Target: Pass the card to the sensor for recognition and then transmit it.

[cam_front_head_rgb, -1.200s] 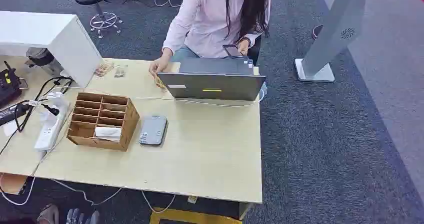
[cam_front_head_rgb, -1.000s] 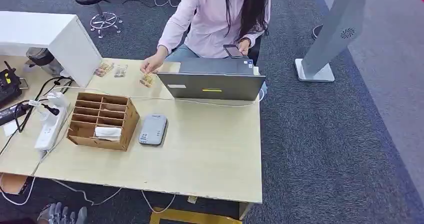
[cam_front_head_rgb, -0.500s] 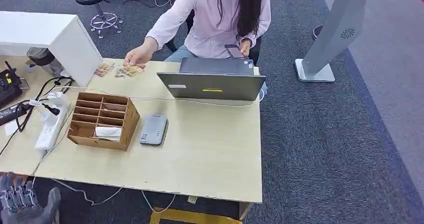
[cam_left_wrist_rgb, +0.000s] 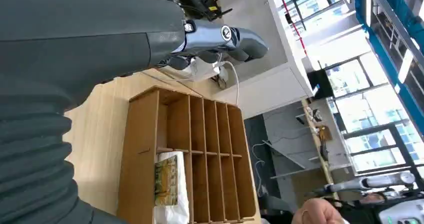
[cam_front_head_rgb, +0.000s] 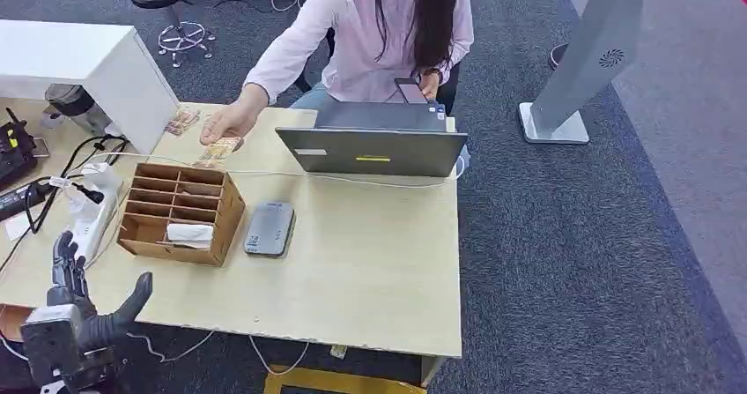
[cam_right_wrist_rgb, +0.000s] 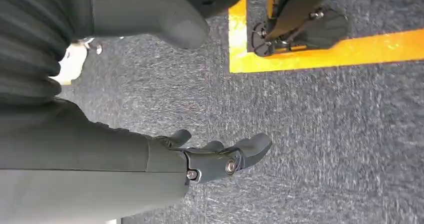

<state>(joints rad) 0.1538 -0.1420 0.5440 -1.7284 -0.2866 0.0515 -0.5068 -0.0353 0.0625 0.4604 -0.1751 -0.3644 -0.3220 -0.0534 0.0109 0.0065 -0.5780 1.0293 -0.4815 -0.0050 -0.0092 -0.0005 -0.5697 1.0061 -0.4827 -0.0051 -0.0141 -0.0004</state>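
Card, a pale flat piece with a printed face, is held out in the seated person's hand just behind the brown wooden pigeonhole organiser at left centre of the head view, not yet taken by me, so I judge the task barely begun: pickup, presenting to the grey rounded sensor pad just right of the organiser, and handover all remain. At lower left the left hand hangs empty, fingers spread, over the near left edge of the light wooden table. Left wrist view reveals a greenish print in the organiser; right wrist view shows the right hand loosely spread and empty over grey carpet.
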